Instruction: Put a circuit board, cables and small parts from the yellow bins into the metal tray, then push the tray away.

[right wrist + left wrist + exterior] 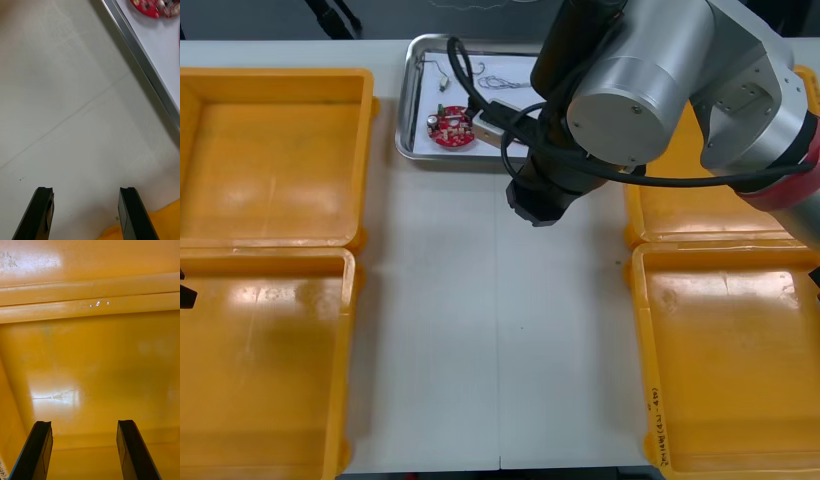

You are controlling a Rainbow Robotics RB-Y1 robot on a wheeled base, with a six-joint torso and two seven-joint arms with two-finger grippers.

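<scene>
The right arm [650,90] is the big thing here. It blocks the right end of the metal tray [405,100] and most of the far right bin [680,215], so what lies under it can't be made out. From above, the right pincer [88,212] is hidden below its own wrist. The wrist camera shows it wide, gripping nothing, hovering over the desk [480,330] just beside the tray's near rim, with an orange bin corner close to one finger.

The yellow bins [275,150] sit two per side, with glossy floors catching glare. Between them runs a broad open lane of light desk with a thin seam [500,350] down the middle. The tray sits at the desk's far edge, white inside.

The left pincer [84,452] is wide too, holding nothing, over the shiny floor of a left-side bin [90,363].

In the tray, the round red circuit board [451,127] lies near the front rim and is partly cut off in the wrist shot. There's also a thin cable [505,81] farther back, colour hard to tell.
</scene>
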